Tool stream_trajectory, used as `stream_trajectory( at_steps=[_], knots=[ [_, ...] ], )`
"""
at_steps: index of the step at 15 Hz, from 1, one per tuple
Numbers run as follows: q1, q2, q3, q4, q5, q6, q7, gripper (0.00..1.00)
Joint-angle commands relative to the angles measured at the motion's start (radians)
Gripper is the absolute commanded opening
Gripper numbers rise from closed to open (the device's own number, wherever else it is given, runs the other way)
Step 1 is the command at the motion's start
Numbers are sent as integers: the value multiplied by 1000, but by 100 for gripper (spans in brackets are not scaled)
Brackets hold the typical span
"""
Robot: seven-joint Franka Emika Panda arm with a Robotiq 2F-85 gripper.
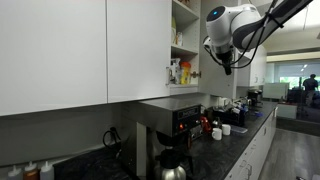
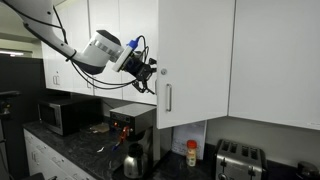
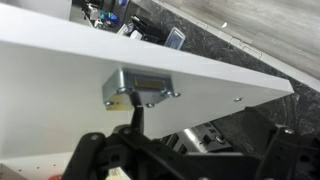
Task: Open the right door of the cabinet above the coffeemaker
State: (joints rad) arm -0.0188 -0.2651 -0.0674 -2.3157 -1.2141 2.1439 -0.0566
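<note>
The right cabinet door (image 2: 196, 55) above the coffeemaker (image 2: 132, 125) stands swung out from the cabinet, with its bar handle (image 2: 167, 97) at the near edge. It also shows in an exterior view (image 1: 138, 50), beside the exposed shelves (image 1: 184, 45). My gripper (image 2: 152, 72) sits just behind the door's free edge, on its inner side; it also shows in an exterior view (image 1: 226, 66). In the wrist view the door's white inner face (image 3: 200, 80) with a metal lock housing (image 3: 140, 88) fills the frame. The fingers (image 3: 185, 150) are spread apart and hold nothing.
Bottles and boxes (image 1: 180, 72) stand on the cabinet's lower shelf. On the dark counter are a steel carafe (image 1: 172, 166), a microwave (image 2: 62, 114), a toaster (image 2: 238, 158) and small bottles (image 2: 192, 153). Closed white cabinets (image 1: 50, 50) run along the wall.
</note>
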Motion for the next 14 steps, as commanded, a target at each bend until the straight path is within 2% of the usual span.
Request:
stream_trajectory(
  at_steps=[1, 14],
  knots=[
    [-24, 6, -7, 3, -35, -20, 17, 100],
    [-66, 12, -50, 10, -87, -75, 43, 100]
  ],
)
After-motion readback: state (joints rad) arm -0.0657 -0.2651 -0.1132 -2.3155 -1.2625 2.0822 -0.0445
